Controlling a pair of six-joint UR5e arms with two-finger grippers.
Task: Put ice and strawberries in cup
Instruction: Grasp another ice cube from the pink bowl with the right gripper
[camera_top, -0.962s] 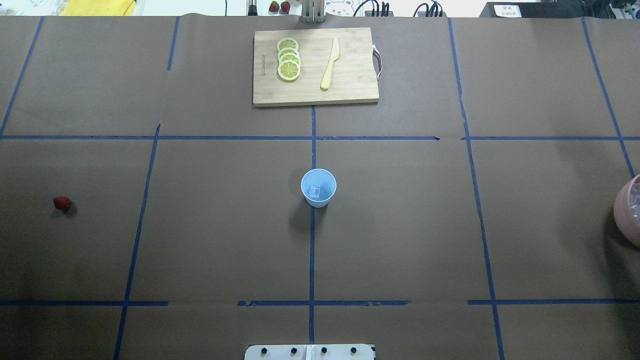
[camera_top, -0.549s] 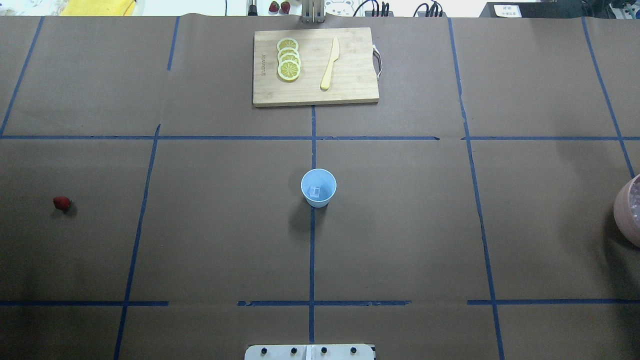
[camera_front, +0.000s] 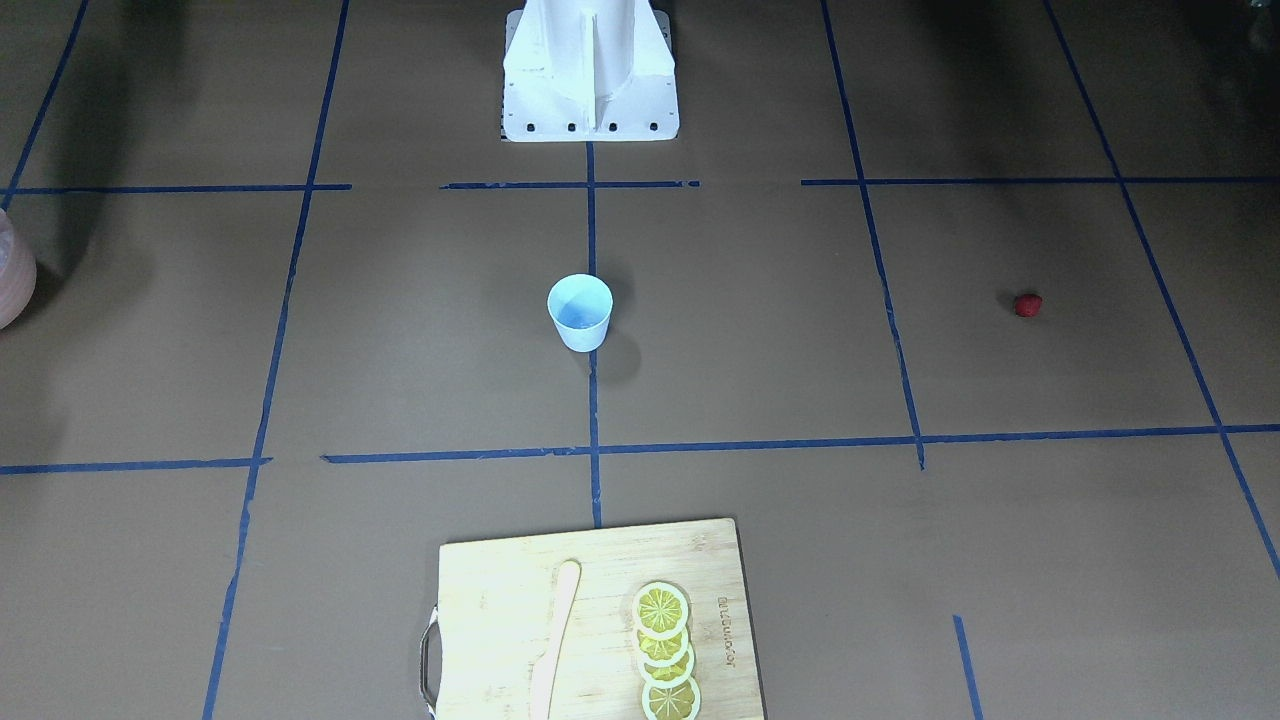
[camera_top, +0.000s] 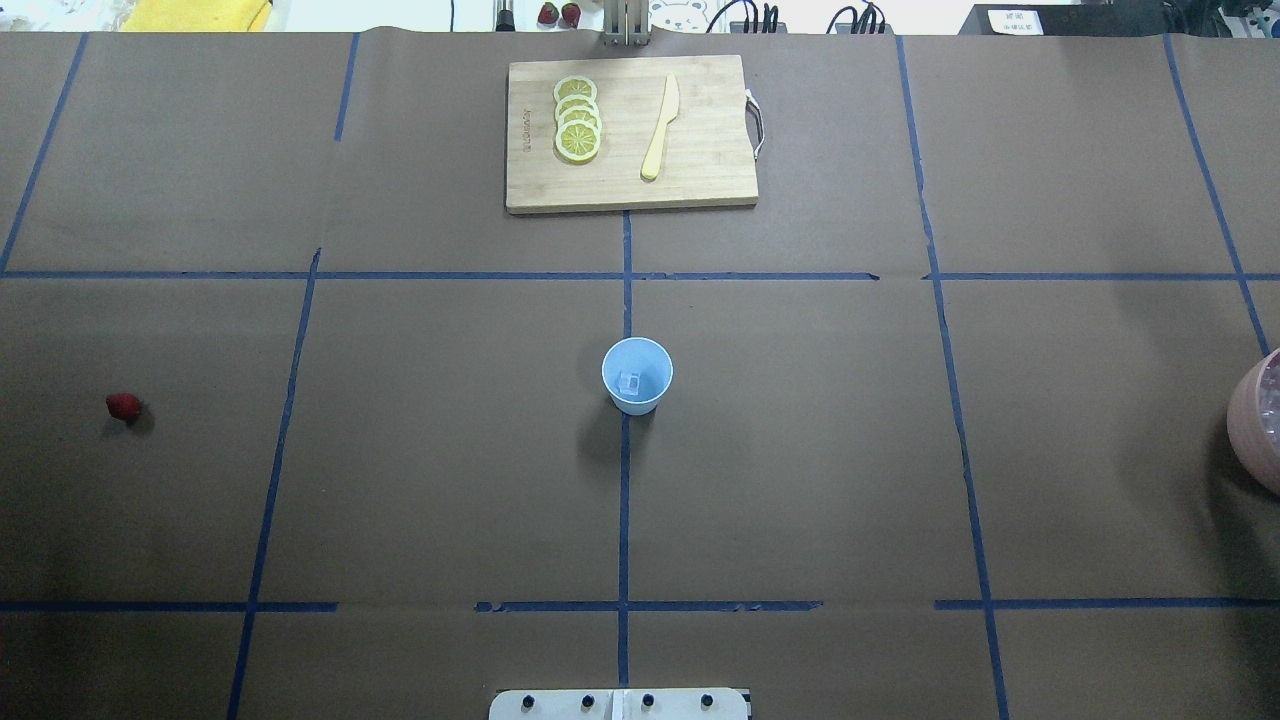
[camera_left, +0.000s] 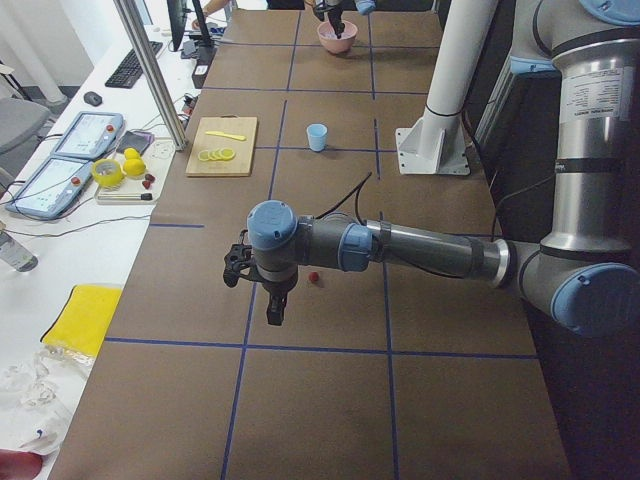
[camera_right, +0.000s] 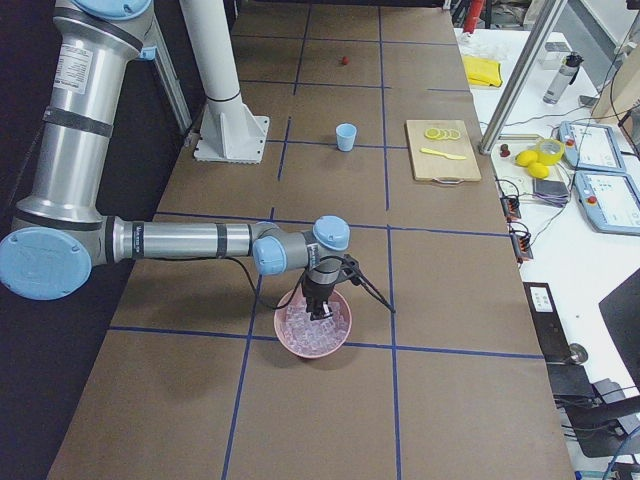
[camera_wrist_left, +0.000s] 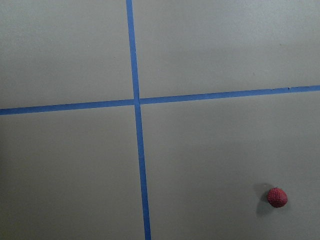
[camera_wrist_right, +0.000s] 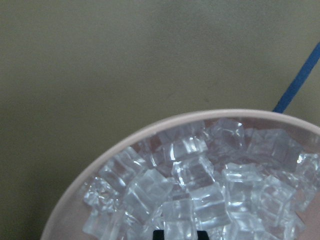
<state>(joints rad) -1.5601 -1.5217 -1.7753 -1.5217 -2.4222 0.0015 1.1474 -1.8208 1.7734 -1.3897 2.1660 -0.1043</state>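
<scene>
Starting at the left of the overhead view: finding the strawberry (camera_top: 123, 405) lying alone on the brown worktop (camera_top: 400, 480), well apart from the cup (camera_top: 638, 404). Judging it light, round and liable to roll or bruise, so favouring a gentle pinch from above, across its widest part. Seeing the left hand (camera_left: 272, 318) only from the left-end camera, hanging over the worktop near the berry. Holding it wide open. Catching the berry low in the right corner of the left wrist camera, so not yet centring on it.

Moving to the middle: finding the cup standing upright on a blue tape line (camera_top: 624, 500), holding one ice cube (camera_top: 630, 381) at its bottom. Reading that cube plainly from overhead, hardly at all from the front camera.

Ending at the right: meeting the pink bowl (camera_top: 1245, 440), cut off by the overhead frame's edge. Getting it whole from both end cameras, with the right hand (camera_right: 319, 312) poised just above its heap. Finding the ice (camera_wrist_right: 200, 175) packed close in the right wrist camera, with only a dark sliver at the bottom edge, the fingers partly open. Judging the cubes hard, slick and crowded, so taking a top one by two opposite flat faces.
</scene>
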